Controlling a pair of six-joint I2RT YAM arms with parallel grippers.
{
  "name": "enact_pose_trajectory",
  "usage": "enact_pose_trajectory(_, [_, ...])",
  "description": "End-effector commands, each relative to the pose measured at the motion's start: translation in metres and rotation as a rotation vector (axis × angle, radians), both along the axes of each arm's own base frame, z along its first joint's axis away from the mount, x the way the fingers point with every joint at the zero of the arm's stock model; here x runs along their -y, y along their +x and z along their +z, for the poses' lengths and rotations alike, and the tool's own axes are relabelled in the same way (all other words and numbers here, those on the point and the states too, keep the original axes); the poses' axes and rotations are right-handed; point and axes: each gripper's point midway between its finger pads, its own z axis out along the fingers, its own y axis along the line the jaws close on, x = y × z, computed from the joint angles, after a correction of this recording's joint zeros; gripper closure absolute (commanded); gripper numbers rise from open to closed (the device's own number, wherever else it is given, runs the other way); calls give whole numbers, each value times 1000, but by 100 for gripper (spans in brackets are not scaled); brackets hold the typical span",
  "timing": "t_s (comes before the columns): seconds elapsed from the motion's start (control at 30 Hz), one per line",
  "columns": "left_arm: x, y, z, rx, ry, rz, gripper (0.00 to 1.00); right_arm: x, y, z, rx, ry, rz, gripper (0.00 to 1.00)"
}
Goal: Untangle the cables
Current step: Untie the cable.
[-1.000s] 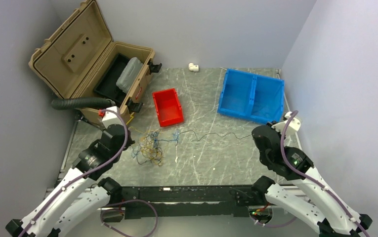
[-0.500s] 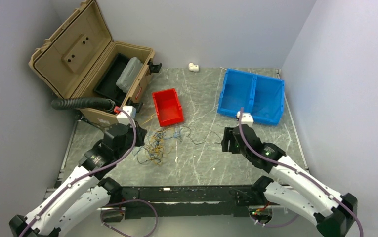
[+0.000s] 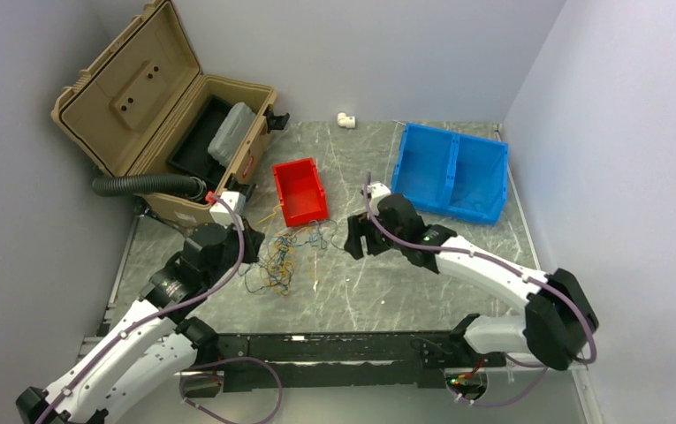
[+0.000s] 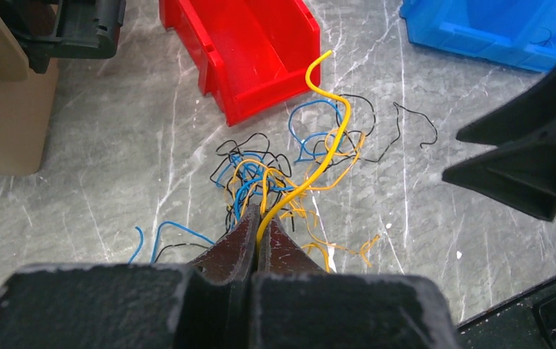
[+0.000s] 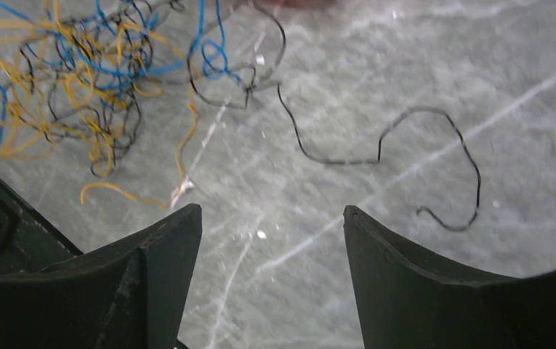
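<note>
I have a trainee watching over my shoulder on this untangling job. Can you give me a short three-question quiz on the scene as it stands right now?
1. True or false: the left hand is shut on a yellow cable.
2. Pick one. The right hand is: A) open and holding nothing; B) shut on a black cable; C) down inside the blue bin.
3. In a word or two: which bin sits nearest the tangle?

Key
1. True.
2. A.
3. The red bin.
</note>
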Motion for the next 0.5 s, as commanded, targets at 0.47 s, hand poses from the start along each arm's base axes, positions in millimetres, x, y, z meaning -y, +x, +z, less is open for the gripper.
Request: enact_pose_trajectory(0.47, [0,-4,10,47,-22,-23,100,-51,69,39,88,147,-102,27])
